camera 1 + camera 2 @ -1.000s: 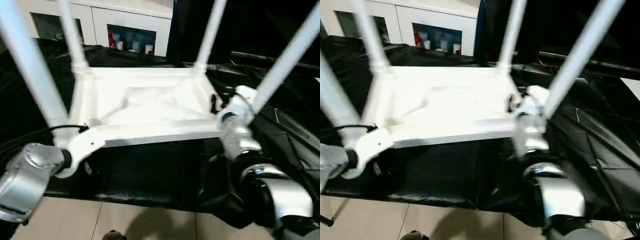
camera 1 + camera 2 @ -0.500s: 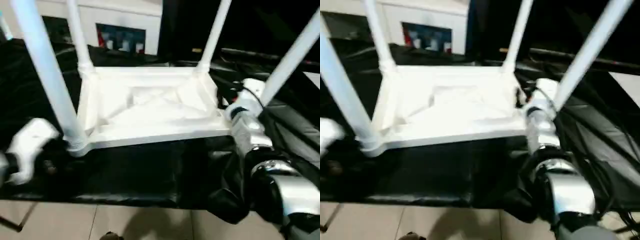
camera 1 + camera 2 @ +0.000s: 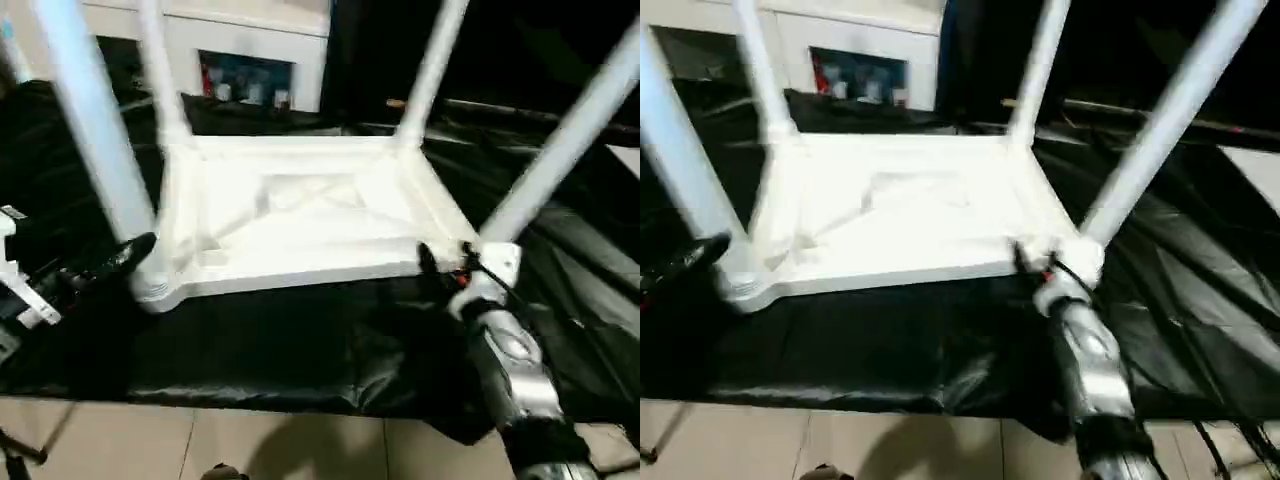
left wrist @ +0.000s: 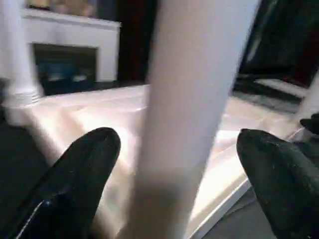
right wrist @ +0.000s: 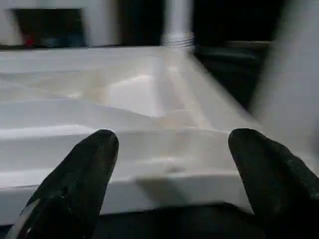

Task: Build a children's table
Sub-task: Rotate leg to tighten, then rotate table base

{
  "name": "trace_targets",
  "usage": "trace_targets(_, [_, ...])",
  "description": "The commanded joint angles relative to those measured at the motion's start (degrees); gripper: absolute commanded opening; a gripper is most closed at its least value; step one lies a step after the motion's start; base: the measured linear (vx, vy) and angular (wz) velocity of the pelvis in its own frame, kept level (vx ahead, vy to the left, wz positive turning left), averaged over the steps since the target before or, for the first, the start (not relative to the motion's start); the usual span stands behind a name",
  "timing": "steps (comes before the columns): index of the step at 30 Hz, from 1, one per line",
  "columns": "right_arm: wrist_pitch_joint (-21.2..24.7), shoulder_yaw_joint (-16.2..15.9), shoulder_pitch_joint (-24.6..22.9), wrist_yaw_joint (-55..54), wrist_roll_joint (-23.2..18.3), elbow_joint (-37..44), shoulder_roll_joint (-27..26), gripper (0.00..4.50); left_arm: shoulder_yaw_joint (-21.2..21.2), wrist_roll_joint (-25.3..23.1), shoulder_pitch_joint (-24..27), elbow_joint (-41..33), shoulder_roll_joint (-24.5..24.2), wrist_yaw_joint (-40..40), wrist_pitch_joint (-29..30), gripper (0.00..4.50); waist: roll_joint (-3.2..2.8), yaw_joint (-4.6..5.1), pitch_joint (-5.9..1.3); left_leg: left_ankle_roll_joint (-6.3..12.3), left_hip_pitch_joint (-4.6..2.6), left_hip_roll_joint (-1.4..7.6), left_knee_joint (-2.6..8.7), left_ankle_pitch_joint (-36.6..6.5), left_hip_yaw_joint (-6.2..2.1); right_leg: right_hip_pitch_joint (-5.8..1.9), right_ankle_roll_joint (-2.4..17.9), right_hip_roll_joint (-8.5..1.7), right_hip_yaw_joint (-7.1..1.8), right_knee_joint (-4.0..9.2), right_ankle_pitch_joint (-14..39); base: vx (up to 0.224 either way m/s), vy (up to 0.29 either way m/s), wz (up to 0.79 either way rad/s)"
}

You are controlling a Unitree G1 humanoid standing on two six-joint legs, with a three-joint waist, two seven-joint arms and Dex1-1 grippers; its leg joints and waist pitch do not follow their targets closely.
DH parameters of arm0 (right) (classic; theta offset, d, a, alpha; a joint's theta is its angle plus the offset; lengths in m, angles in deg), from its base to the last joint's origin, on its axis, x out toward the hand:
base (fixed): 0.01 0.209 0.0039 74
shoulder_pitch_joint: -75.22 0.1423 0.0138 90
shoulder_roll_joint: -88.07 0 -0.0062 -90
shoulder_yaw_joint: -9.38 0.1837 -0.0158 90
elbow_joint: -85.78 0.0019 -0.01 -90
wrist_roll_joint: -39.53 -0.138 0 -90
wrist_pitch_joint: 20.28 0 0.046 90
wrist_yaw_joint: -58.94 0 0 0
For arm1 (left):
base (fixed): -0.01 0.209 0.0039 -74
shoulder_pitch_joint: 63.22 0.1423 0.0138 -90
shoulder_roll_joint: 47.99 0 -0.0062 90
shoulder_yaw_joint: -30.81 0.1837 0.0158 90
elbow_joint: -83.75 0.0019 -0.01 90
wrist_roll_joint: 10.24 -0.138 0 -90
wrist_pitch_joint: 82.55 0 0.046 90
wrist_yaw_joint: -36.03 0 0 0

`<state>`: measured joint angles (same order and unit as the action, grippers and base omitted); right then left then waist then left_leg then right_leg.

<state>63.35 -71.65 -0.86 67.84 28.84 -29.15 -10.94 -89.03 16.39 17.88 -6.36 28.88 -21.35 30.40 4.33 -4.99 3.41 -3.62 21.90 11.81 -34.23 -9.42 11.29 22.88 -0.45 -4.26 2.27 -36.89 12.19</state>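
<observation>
The white children's table point(image 3: 300, 215) lies upside down on the black-draped work table, all four legs pointing up. My left gripper point(image 3: 135, 250) is at the foot of the near-left leg point(image 3: 95, 140). In the left wrist view that leg point(image 4: 189, 99) stands between the two black fingers point(image 4: 79, 169), with a gap on each side, so the left gripper point(image 4: 177, 144) is open. My right gripper point(image 3: 445, 265) is at the near-right corner, below the near-right leg point(image 3: 565, 145). In the right wrist view it point(image 5: 172, 149) is open and faces the top's edge point(image 5: 149, 144).
The black cloth point(image 3: 280, 340) hangs over the work table's front edge to a tiled floor point(image 3: 250, 440). A white cabinet point(image 3: 250, 40) with coloured items stands at the back. The far legs point(image 3: 430, 70) rise toward the picture's top.
My left arm has risen at the near-left corner, and its fingers now flank the leg. My right gripper has come down from the near-right leg to the corner.
</observation>
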Motion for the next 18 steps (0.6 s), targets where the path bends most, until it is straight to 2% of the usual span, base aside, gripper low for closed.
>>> trace_targets(1, [2.4, 1.7, -2.0, -3.2, 0.2, 3.5, 0.0, 3.95, 2.2, 1.8, -0.5, 0.0, 0.8, -1.4, 0.3, 4.40, -1.69, 0.09, -3.20, -4.15, -1.78, 1.24, 5.09, -22.4, -1.08, -1.00, 7.0, -2.81, -2.43, 5.50, 14.3, 0.000, 0.000, 0.00])
trace_targets(2, [4.1, 1.6, -3.7, -4.7, 1.0, 5.1, 0.5, 3.95, 3.1, 1.7, -1.4, 0.9, 1.5, -1.8, 0.0, 4.40, -1.85, 0.21, -3.29, -4.11, -1.62, 1.15, 5.09, -22.1, -1.15, -1.22, 7.0, -2.74, -2.39, 5.44, 13.9, 0.000, 0.000, 0.00])
trace_targets(4, [6.7, 1.4, -5.0, -6.1, 2.1, 6.2, 1.1, 3.95, 4.8, 0.0, -2.8, 3.0, 2.1, -1.4, -1.5, 4.40, -1.51, 0.28, -3.19, -3.88, -1.64, 1.09, 5.03, -22.0, -1.04, -1.07, 6.6, -2.59, -2.40, 5.63, 14.3, 0.000, 0.000, 0.00])
trace_targets(5, [9.2, 1.2, -5.0, -6.3, 2.7, 6.0, 1.7, 3.95, 6.3, -1.8, -3.9, 4.9, 2.4, -0.5, -2.8, 4.40, -1.64, 0.24, -3.23, -3.91, -1.75, 1.05, 5.03, -21.9, -1.07, -1.00, 6.5, -2.51, -2.40, 5.60, 14.5, 0.000, 0.000, 0.00])
trace_targets(7, [10.2, 1.0, -4.8, -6.2, 2.8, 5.8, 1.9, 3.95, 6.9, -2.3, -4.3, 5.5, 2.6, 0.0, -3.2, 4.40, -1.70, 0.33, -3.29, -4.09, -1.71, 1.19, 5.05, -21.9, -1.14, -1.10, 6.8, -2.67, -2.41, 5.42, 13.5, 0.000, 0.000, 0.00])
trace_targets(10, [14.5, -2.3, -1.2, -2.5, 4.4, 0.4, 3.7, 3.95, 9.7, -2.9, -5.9, 6.2, 3.7, 0.0, -4.5, 4.40, -1.65, 0.39, -3.34, -4.04, -1.68, 1.20, 4.92, -21.3, -1.11, -1.26, 7.3, -2.76, -2.37, 5.36, 12.9, 0.000, 0.000, 0.00])
trace_targets(11, [15.2, -3.3, 1.0, -1.4, 5.0, -2.4, 3.9, 3.95, 11.1, -1.2, -6.2, 4.5, 4.2, -0.9, -3.0, 4.40, -1.72, 0.42, -3.40, -4.10, -1.68, 1.18, 4.83, -20.6, -1.04, -1.28, 7.8, -2.77, -2.36, 5.26, 12.2, 0.000, 0.000, 0.00])
trace_targets(13, [14.1, -3.8, 4.6, -1.0, 5.5, -7.0, 3.9, 3.95, 13.1, 1.8, -6.0, 0.5, 4.7, -2.6, 0.8, 4.40, -1.63, 0.39, -3.42, -4.13, -1.87, 1.25, 4.66, -20.4, -0.85, -1.10, 8.8, -2.90, -2.35, 5.17, 11.7, 0.000, 0.000, 0.00])
trace_targets(14, [13.8, -4.1, 6.8, -0.5, 5.7, -9.9, 3.9, 3.95, 14.6, 3.6, -5.6, -2.0, 4.3, -4.4, 3.5, 4.40, -1.81, 0.16, -3.50, -4.16, -2.03, 1.33, 4.56, -19.8, -0.80, -1.03, 9.5, -2.95, -2.34, 5.00, 10.8, 0.000, 0.000, 0.00])
trace_targets(16, [13.0, -4.6, 10.2, -0.3, 6.7, -14.5, 3.8, 3.95, 17.1, 6.3, -4.7, -5.6, 3.2, -7.0, 7.7, 4.40, -1.86, 0.10, -3.61, -4.17, -1.78, 1.31, 4.49, -17.7, -0.71, -1.22, 10.6, -2.79, -2.22, 4.44, 8.1, 0.000, 0.000, 0.00])
trace_targets(17, [12.8, -4.9, 12.2, -0.5, 7.7, -16.8, 3.8, 3.95, 18.6, 7.3, -4.3, -6.8, 2.6, -8.3, 9.0, 4.40, -1.54, 0.00, -3.61, -3.89, -1.81, 1.29, 4.39, -16.4, -0.56, -1.29, 10.9, -2.71, -2.20, 4.20, 6.4, 0.000, 0.000, 0.00])
trace_targets(18, [12.9, -5.2, 13.4, -0.1, 7.8, -18.3, 3.6, 3.95, 19.1, 8.0, -4.3, -7.1, 2.8, -8.6, 9.7, 4.40, -1.42, 0.03, -3.74, -3.83, -1.46, 1.14, 4.34, -14.1, -0.52, -1.75, 10.7, -2.63, -2.18, 3.90, 4.3, 0.000, 0.000, 0.00])
